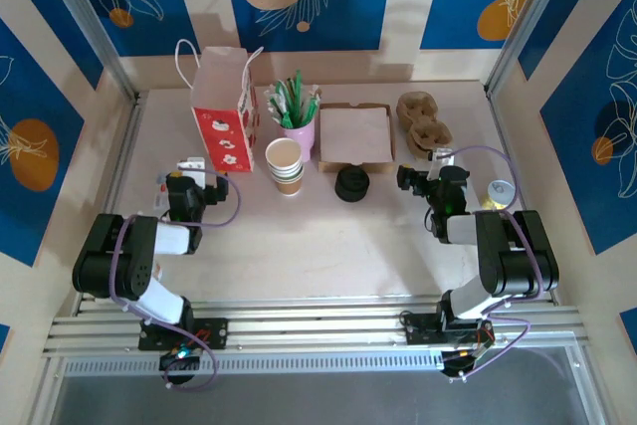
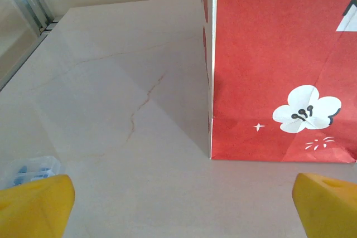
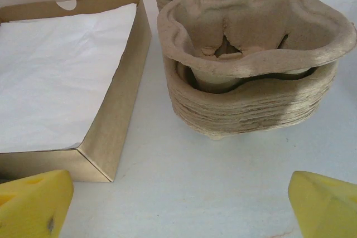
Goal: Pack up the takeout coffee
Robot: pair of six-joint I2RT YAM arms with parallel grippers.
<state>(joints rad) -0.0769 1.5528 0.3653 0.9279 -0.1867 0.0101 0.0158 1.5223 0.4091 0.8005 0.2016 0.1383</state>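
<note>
My left tool (image 2: pixel 181 202) is spread wide and empty just in front of the red paper bag with white flowers (image 2: pixel 279 65), which stands upright on the pale bench (image 2: pixel 111 82). My right tool (image 3: pixel 178 204), equally spread and empty, faces the stacked brown pulp cup carriers (image 3: pixel 251 82) well right of the bag. The stacked tan paper cups (image 1: pixel 285 166) stand just right of the bag.
</note>
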